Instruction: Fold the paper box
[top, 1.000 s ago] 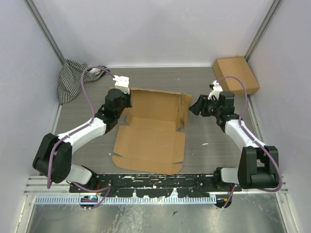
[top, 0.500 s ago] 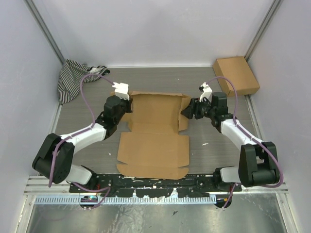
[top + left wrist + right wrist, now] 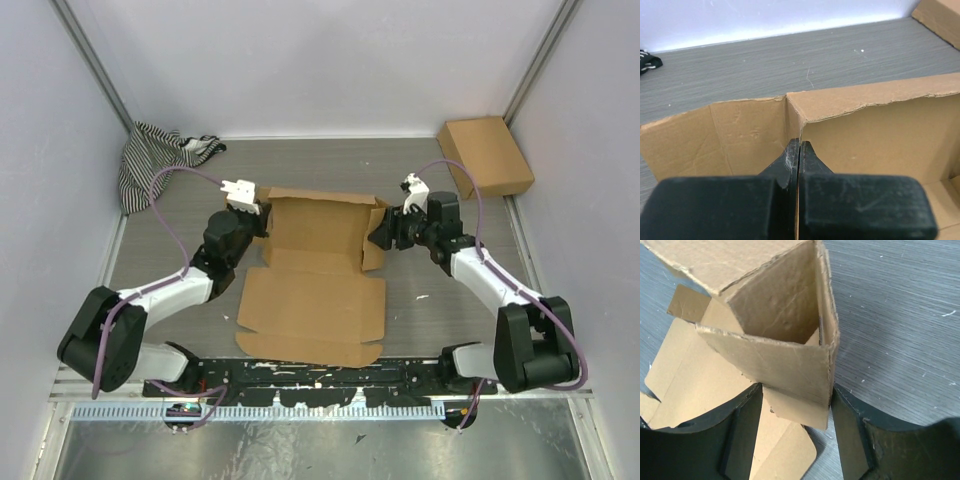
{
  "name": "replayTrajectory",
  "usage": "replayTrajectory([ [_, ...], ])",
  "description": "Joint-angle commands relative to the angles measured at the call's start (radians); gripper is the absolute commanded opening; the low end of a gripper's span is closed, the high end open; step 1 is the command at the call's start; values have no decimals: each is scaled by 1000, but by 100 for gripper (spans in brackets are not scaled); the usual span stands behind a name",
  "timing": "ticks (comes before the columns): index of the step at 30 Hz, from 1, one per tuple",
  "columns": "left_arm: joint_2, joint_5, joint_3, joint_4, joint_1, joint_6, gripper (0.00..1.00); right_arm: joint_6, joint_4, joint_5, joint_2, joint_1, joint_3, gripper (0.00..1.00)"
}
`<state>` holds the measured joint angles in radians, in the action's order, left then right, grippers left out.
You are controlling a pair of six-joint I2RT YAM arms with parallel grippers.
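Observation:
The paper box (image 3: 315, 265) is a brown die-cut sheet in the middle of the table, with its far part folded up into walls and its near panel lying flat. My left gripper (image 3: 256, 222) is shut on the box's upright left wall; in the left wrist view the fingers (image 3: 799, 142) pinch a thin cardboard edge by the far left corner (image 3: 875, 130). My right gripper (image 3: 380, 235) is part open around the box's raised right corner. In the right wrist view the folded corner (image 3: 775, 315) sits between the spread fingers (image 3: 796, 390).
A smaller closed brown box (image 3: 485, 153) lies at the back right, its corner showing in the left wrist view (image 3: 940, 20). A striped cloth (image 3: 150, 160) lies at the back left. Pale walls stand on three sides.
My right gripper has moved left onto the box's right corner. My left gripper has shifted a little nearer with the left wall in it. The side walls stand more upright.

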<state>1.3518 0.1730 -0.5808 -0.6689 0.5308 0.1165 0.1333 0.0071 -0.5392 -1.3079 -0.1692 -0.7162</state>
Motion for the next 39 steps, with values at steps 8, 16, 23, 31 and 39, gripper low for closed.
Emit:
replayTrajectory([
  [8,-5,-12,99,-253,0,49,0,21,8,92,169,-32,22,64],
  [16,28,-21,161,-363,1,66,0,17,33,96,162,-66,69,62],
  [23,13,-48,197,-400,0,69,0,12,45,163,184,-113,98,61],
  [31,1,-60,220,-420,0,76,0,-10,65,330,172,-205,58,60],
  [39,-15,-66,217,-399,2,77,0,14,19,526,153,-312,16,62],
])
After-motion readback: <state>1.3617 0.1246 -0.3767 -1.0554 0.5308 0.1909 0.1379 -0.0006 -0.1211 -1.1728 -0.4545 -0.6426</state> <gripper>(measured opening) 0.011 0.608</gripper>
